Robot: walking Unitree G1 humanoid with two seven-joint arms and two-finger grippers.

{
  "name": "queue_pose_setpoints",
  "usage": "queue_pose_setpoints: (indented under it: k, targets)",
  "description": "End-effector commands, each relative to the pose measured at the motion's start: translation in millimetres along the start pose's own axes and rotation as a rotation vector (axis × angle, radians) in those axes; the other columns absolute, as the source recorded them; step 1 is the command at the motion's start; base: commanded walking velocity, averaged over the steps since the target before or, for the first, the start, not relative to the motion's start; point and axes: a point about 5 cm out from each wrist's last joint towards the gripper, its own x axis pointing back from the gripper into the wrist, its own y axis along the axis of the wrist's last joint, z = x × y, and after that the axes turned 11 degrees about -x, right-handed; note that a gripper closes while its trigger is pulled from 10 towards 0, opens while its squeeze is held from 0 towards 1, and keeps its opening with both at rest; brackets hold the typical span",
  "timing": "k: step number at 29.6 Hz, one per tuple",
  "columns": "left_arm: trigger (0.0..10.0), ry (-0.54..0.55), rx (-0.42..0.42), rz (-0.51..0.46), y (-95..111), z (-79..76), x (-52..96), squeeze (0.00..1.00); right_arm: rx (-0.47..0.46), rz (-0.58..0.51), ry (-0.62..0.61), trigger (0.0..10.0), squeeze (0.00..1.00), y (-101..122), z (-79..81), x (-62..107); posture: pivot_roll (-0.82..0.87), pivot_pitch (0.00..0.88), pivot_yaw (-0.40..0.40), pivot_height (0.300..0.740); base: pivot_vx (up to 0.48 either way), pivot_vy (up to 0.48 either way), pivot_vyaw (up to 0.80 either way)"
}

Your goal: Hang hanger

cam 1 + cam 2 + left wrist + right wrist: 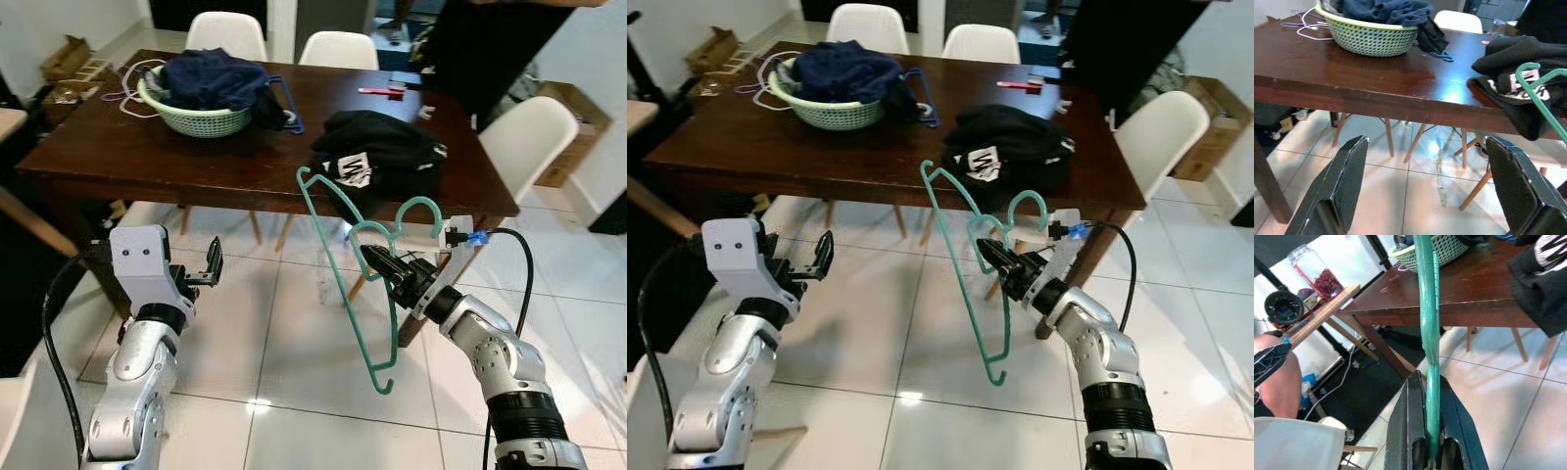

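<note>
A teal plastic hanger (345,276) hangs in the air in front of the dark wooden table (157,155), its hook near the table's front edge. My right gripper (374,260) is shut on the hanger near its neck; in the right wrist view the teal bar (1429,357) runs between the two black fingers (1408,431). My left gripper (210,265) is raised at the left, open, with nothing between its fingers (1344,183), facing the table's front edge.
On the table sit a green laundry basket (201,117) with dark blue clothes, a blue hanger (286,103) beside it, and a black garment (382,152) near the front edge. White chairs (529,142) surround the table. Tiled floor lies below.
</note>
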Motion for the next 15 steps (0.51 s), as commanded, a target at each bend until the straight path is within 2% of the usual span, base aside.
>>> queue_pose_setpoints:
  k: [1,15]
  targets:
    - [10.0,-0.001,0.016,0.009,-3.9,-2.2,1.2,0.00,-0.001,-0.012,-0.015,10.0,0.00,0.7,-3.3,2.6,0.00,0.034,-0.096,0.740,0.000,0.000,0.00]
    - [10.0,-0.022,0.021,0.001,-3.4,-4.0,-0.3,0.00,-0.002,-0.004,-0.014,10.0,0.00,0.9,-3.2,0.5,0.01,0.023,-0.092,0.740,0.000,0.000,0.00]
